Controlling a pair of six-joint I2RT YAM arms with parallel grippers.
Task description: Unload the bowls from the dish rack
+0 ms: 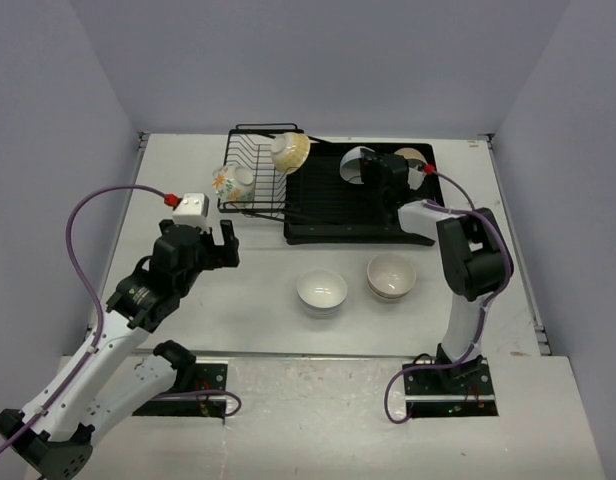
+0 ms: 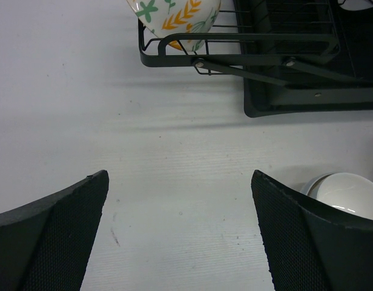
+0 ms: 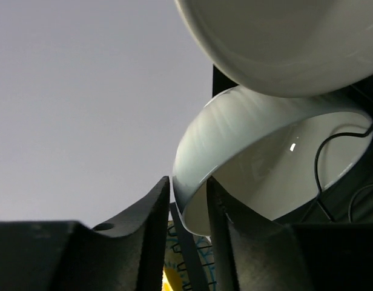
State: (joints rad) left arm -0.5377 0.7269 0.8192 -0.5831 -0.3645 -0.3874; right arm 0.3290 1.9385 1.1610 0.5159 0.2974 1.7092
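Top external view gives you the count. On the white table (image 1: 258, 320), below centre frame, a glossy white round ceramic bowl (image 1: 321, 291) stands just beside a cream ceramic bowl (image 1: 391, 275) that looks nested in a second one, so two or three are out.

Left to unload: in the black thin-wire rack basket (image 1: 256, 150) at upper centre, a yellow-centred patterned bowl (image 1: 290, 152) and a white bowl with orange flowers (image 1: 233, 183), both on edge. In the shallow black plastic drain tray (image 1: 328, 215) joined to its right are a plain white bowl (image 1: 356, 165) and a partly hidden pale bowl (image 1: 413, 158).

Your right gripper (image 3: 188, 224) is in that tray, pinching the rim of a tilted white bowl (image 3: 265, 163), one finger outside, one inside. Your left gripper (image 2: 180, 230) hangs spread wide over bare table below the basket, holding nothing.

By my reckoning you are under halfway, with four bowls to go.
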